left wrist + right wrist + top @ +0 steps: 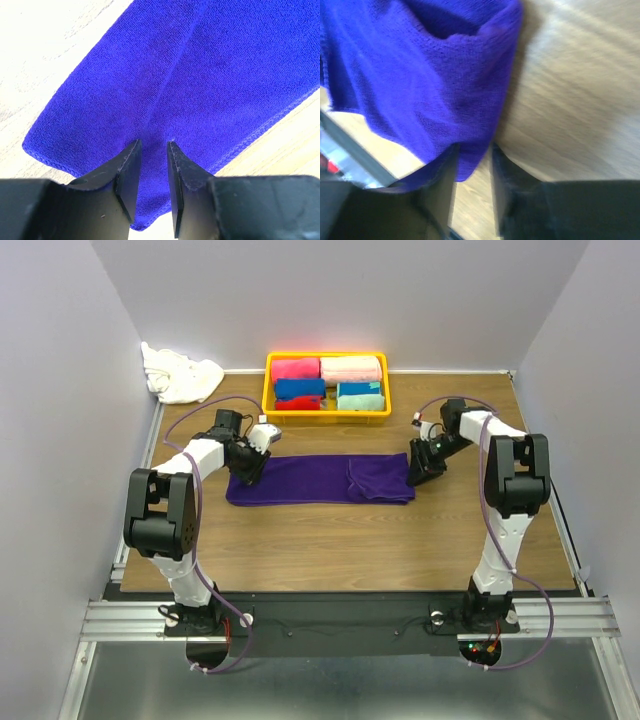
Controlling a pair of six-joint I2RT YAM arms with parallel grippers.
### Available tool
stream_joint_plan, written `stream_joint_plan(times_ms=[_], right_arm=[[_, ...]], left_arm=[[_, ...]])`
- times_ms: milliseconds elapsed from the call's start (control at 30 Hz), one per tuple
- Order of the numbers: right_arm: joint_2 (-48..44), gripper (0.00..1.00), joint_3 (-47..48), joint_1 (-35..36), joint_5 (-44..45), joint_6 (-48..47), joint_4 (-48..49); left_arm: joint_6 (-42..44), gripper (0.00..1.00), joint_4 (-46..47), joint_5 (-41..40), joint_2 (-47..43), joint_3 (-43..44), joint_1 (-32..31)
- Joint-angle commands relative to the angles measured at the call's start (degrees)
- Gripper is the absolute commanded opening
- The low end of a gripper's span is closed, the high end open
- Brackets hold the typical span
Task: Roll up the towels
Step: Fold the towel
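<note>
Purple towel [320, 480] is soft looped terry, a long flat rectangle across mid frame on the wood-grain surface [350, 550], with its right part doubled over into a darker flap. White towel [180, 373] is a crumpled heap at upper left, against the wall. Yellow basket [325, 412] is hard plastic and sits at top centre, with rolled towels [297, 368] in pink, red, blue and teal packed inside as short cylinders. Left hand [250, 465] is on the purple towel's left end and right hand [425, 465] on its right end. The top view hides both jaw gaps. The left wrist view fills that in: left hand [154, 142] has matte black wedge fingers set narrow, empty above the cloth, where a raised ridge runs up frame as a crease. The stitched hem shows along the lower right edge, pale surface either side. The right wrist view is blurred: right hand [474, 147] is narrow, with a purple towel corner between the closing fingers, not yet held, the cloth bunched up, casting a shadow on the wood.
</note>
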Motion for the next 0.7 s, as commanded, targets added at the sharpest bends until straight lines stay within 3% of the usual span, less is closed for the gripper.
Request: stream_joint_plan(times_ms=[0,100,133,200,433,667], right_arm=[[-0.3,0.31,0.4,0.1,-5.7,-0.6,-1.7],[-0.1,0.26,0.9,0.2,-6.6,-0.9,-2.6],[0.0,0.21,1.1,0.2,-7.1,-1.0,-2.9],[0.0,0.01,1.4,0.2,-6.6,-1.1,-3.3],[-5.2,0.01,3.3,-0.2,-10.4,-0.1,-4.9],[-3.7,0.00,7.6,2.7,-13.8,1.3,-7.1]], left_arm=[[-0.5,0.38,0.6,0.5,-2.7,1.3,-0.2],[-0.5,0.38,0.6,0.4,-3.0,1.2,-0.2],[-0.5,0.38,0.6,0.5,-3.2,1.2,-0.2],[-0.5,0.38,0.6,0.5,-3.4,1.1,-0.2],[-0.7,0.38,0.5,0.4,-4.3,1.1,-0.1],[-1.2,0.38,0.0,0.4,-4.4,1.6,-0.1]])
